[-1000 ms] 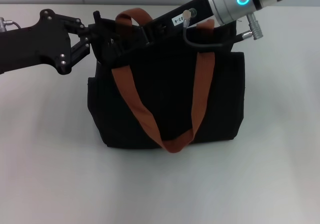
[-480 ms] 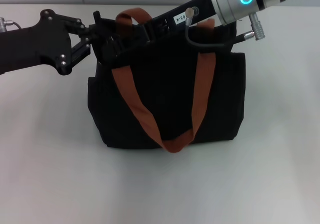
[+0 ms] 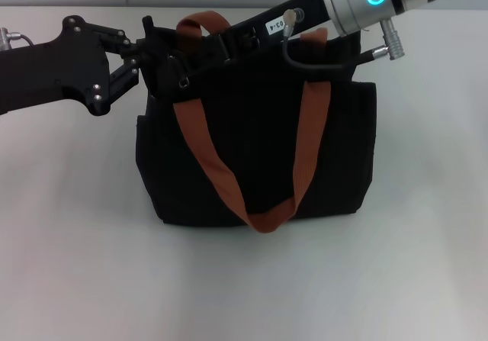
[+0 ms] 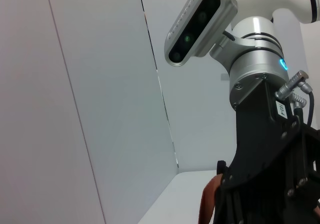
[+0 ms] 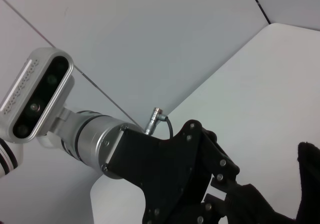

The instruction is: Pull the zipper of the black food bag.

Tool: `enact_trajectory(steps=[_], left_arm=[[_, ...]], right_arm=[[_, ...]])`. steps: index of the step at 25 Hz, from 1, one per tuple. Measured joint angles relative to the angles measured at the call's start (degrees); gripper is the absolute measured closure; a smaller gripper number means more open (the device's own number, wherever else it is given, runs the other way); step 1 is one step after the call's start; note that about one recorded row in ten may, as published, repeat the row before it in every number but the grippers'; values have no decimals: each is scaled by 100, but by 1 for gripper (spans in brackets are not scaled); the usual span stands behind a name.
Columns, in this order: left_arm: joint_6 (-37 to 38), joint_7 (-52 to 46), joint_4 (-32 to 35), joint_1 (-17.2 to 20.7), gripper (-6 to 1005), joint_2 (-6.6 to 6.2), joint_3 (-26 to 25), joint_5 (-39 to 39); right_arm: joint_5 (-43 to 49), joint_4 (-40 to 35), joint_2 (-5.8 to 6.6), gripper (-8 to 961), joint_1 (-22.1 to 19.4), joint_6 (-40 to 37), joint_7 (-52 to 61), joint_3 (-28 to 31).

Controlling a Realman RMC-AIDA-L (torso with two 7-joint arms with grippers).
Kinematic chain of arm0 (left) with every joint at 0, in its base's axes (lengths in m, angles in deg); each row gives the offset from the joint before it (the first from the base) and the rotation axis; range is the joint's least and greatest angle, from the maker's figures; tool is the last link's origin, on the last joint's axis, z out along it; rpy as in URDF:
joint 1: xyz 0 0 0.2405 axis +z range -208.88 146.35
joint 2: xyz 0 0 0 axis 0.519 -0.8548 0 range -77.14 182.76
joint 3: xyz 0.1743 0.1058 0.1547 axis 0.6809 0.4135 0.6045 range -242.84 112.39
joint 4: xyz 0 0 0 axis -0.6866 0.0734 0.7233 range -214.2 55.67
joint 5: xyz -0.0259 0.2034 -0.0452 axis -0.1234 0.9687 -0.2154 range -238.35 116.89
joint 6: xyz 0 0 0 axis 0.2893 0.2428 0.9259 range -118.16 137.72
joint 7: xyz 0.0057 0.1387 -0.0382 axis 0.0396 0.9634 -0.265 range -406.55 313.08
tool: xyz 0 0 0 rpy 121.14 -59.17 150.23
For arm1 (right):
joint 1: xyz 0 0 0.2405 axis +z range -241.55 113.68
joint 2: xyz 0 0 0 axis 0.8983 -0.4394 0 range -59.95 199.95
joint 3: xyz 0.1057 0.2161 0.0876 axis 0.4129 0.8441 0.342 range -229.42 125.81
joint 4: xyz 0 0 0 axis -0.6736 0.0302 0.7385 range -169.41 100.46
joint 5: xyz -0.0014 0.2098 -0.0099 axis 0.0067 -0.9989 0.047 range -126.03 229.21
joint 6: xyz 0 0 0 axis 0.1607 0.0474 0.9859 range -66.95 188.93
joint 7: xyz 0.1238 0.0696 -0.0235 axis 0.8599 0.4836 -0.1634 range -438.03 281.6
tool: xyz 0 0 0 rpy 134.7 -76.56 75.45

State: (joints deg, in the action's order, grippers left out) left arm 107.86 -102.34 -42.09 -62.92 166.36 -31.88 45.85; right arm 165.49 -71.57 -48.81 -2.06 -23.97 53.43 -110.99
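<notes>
Bag: I see the black food bag mid-table.
Zipper: zipper, top-left edge.
Left claw: pinching bag's far-left corner.
Right claw: grip unclear.
Risk: tab slipping, bag dragging.

Black food bag, orange-brown straps, white table.

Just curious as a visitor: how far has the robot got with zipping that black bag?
Both arms have reached the boxy black fabric bag: the left pincer sits at its top left corner, the right pincer along its top edge. The small silver zipper tab shows near that corner. Whether pulling has begun cannot be told.
</notes>
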Motion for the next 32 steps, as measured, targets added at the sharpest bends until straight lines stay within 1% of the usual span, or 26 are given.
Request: enact_trajectory(steps=[7,13,18,21,32], left_arm=[[0,2,0,2,924,1,-21,1],[8,0,0,2,924,1,-16,3],[9,-3,0,2,924,1,-21,4],[9,-4,0,2,924,8,-22,4],[9,-4,0,15,923,20,-22,4]], right_arm=[[23,0,-4,515,-3,41,16,-8],[35,0,-11,709,-3,77,23,-19],[46,3,-11,721,0,130,26,-22],[51,3,-11,747,0,145,27,-23],[53,0,-11,882,0,147,28,-32]])
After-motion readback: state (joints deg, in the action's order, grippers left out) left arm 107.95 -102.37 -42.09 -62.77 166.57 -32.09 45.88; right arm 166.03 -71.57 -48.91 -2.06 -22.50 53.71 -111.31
